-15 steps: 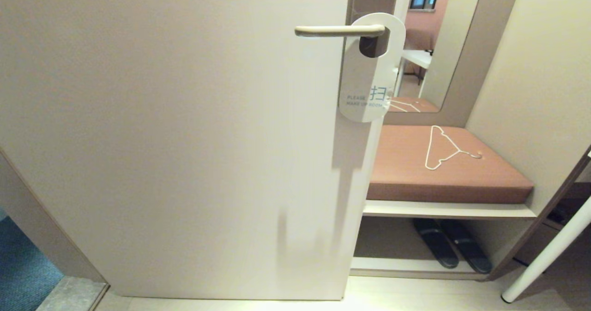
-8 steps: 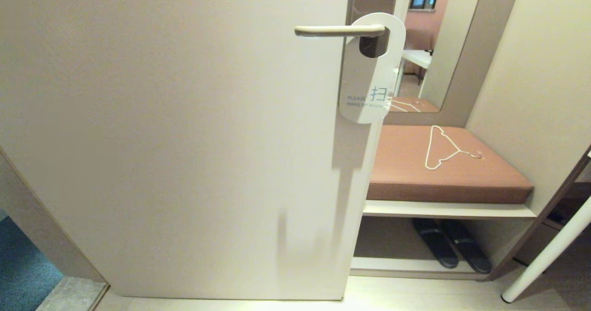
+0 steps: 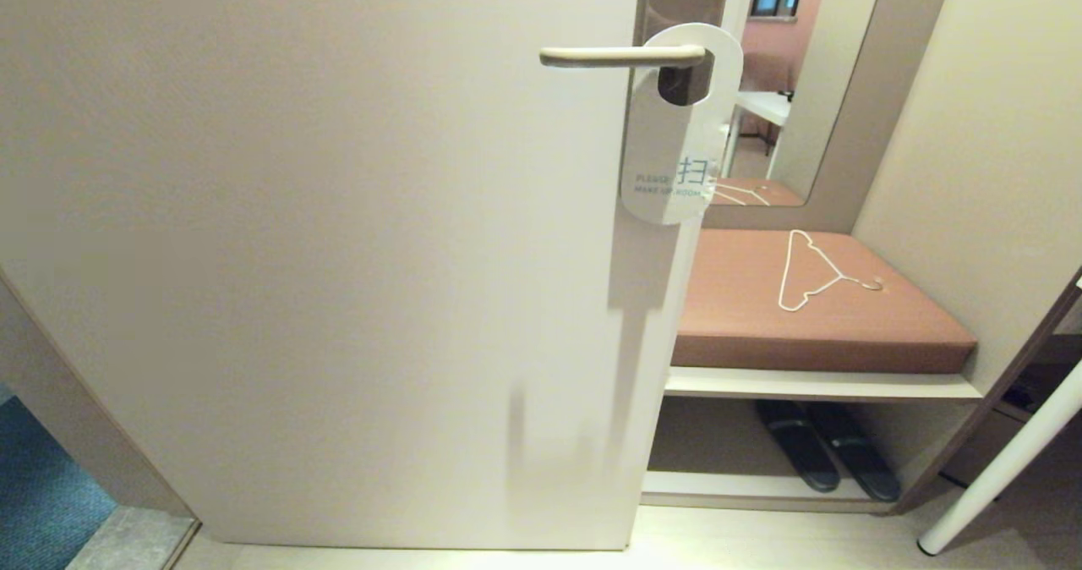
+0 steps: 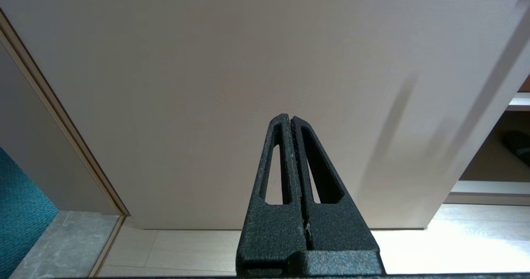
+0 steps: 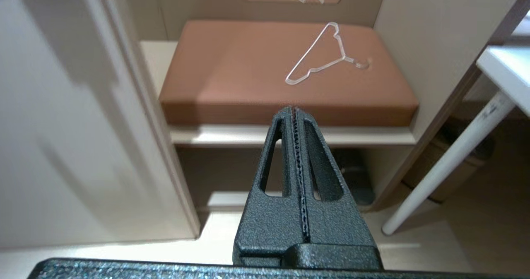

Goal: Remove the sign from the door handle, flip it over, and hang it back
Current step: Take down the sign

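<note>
- Head view: sign, white "PLEASE MAKE UP ROOM" face outward, hangs by its hole on the door handle at the door edge; wire clothes hanger lies on the brown bench cushion; slippers on the shelf below.
- Left wrist view: left gripper, fingers pressed together, empty, low, facing the door.
- Right wrist view: right gripper, fingers together, empty, facing the bench cushion.

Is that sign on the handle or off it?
On: the sign hangs from the door handle, white face outward.
</note>
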Robot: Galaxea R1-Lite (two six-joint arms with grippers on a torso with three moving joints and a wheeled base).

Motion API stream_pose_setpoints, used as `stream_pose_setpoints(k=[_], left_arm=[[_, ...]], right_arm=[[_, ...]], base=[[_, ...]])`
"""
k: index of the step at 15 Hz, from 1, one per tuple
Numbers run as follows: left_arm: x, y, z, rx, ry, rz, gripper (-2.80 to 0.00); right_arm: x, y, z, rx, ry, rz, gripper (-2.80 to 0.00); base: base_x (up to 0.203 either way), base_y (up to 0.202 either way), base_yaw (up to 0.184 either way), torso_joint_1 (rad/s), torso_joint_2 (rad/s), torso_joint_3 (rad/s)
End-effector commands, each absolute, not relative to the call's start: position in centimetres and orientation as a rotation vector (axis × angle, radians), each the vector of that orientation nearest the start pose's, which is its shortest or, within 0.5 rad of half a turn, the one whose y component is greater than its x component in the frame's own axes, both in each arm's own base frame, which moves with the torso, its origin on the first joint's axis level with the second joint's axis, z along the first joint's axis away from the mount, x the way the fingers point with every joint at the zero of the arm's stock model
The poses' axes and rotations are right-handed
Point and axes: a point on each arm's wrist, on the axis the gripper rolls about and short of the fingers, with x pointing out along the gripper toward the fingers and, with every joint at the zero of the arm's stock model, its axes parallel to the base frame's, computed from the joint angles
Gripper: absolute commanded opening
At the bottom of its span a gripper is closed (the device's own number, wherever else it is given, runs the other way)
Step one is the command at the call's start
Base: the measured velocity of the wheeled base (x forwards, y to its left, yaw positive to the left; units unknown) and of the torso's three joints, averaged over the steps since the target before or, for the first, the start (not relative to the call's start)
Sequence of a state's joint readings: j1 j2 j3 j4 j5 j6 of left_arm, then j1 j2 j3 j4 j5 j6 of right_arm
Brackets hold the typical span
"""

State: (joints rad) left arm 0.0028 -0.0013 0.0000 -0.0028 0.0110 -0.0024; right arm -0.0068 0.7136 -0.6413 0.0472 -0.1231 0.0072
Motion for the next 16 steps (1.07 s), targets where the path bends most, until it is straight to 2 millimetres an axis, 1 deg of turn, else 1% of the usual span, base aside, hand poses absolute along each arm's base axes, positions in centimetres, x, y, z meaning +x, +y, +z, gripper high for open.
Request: stream_pose_setpoints(k=[1, 5, 7, 8, 9, 11, 14, 16], left_arm=[[-2.3, 0.0, 7.6, -0.003, -0.003, 0.014, -2.8], [-2.3, 0.0, 7.6, -0.003, -0.003, 0.014, -2.8], [-2.3, 0.0, 7.6, -0.003, -0.003, 0.014, -2.8], [-2.3, 0.0, 7.6, -0.003, -0.003, 0.015, -2.8], [-2.3, 0.0, 7.6, -0.003, -0.003, 0.014, -2.8], [-2.3, 0.0, 7.6, -0.003, -0.003, 0.015, -2.8], [-2.3, 0.0, 7.6, -0.003, -0.003, 0.014, -2.8], [-2.3, 0.0, 7.6, -0.003, -0.003, 0.014, -2.8]], right_arm=[[8.9, -0.5, 25.0, -0.005, 0.2, -0.154, -2.8], [14.3, -2.1, 26.2, 0.001, 0.208, -0.25, -2.8], [16.9, -2.8, 26.5, 0.007, 0.202, -0.25, -2.8], [18.0, -3.0, 26.6, 0.009, 0.197, -0.223, -2.8], [19.0, -3.4, 26.4, 0.008, 0.196, -0.186, -2.8], [20.5, -5.0, 25.7, -0.024, 0.205, -0.097, -2.8], [22.2, -7.6, 24.6, -0.072, 0.189, 0.127, -2.8], [23.5, -8.9, 23.9, -0.091, 0.173, 0.294, -2.8]], base=[[0.0, 0.0, 0.0, 0.0, 0.0, 0.0], [0.0, 0.0, 0.0, 0.0, 0.0, 0.0], [0.0, 0.0, 0.0, 0.0, 0.0, 0.0], [0.0, 0.0, 0.0, 0.0, 0.0, 0.0], [0.0, 0.0, 0.0, 0.0, 0.0, 0.0], [0.0, 0.0, 0.0, 0.0, 0.0, 0.0], [0.0, 0.0, 0.0, 0.0, 0.0, 0.0], [0.0, 0.0, 0.0, 0.0, 0.0, 0.0]])
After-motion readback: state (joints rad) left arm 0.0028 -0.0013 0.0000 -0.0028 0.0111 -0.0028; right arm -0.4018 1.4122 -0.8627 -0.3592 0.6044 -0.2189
